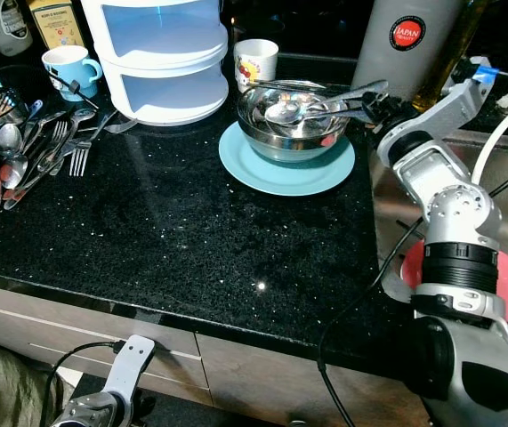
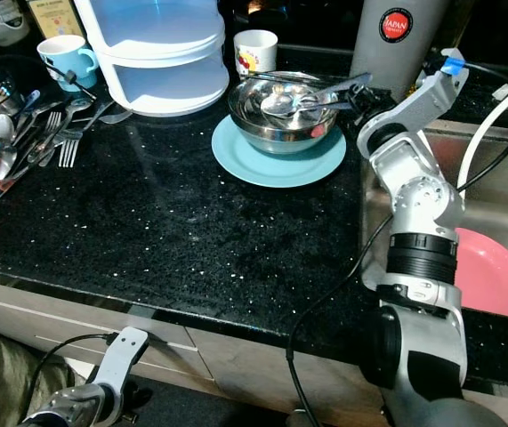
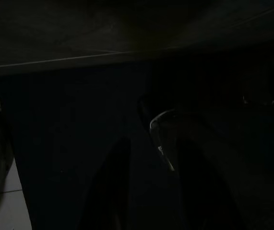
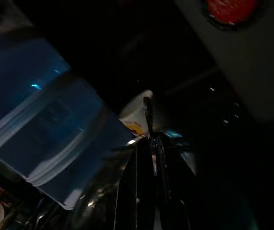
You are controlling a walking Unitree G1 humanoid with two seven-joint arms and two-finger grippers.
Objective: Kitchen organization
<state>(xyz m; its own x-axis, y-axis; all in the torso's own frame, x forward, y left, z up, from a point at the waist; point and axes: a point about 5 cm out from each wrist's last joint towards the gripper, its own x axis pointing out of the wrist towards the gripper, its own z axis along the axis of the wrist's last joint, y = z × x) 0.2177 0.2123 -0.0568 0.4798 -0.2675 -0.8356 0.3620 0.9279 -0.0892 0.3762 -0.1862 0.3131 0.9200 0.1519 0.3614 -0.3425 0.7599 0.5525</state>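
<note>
Right end effector (image 1: 371, 100) is closed on a spoon (image 1: 320, 110) handle over the steel bowl (image 1: 291, 133), which sits on a blue plate (image 1: 286, 169) on the bench (image 1: 173, 240). Loose cutlery (image 1: 36, 151) lies far left — sorting looks barely begun. Left end effector (image 3: 146, 182) idle below bench edge; grip can't tell.

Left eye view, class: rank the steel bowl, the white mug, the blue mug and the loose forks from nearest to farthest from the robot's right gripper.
1. Steel bowl: the right gripper sits at its rim, on the blue plate.
2. White mug: just behind the bowl.
3. Forks: left of the white tiered container.
4. Blue mug: far back-left corner.
</note>
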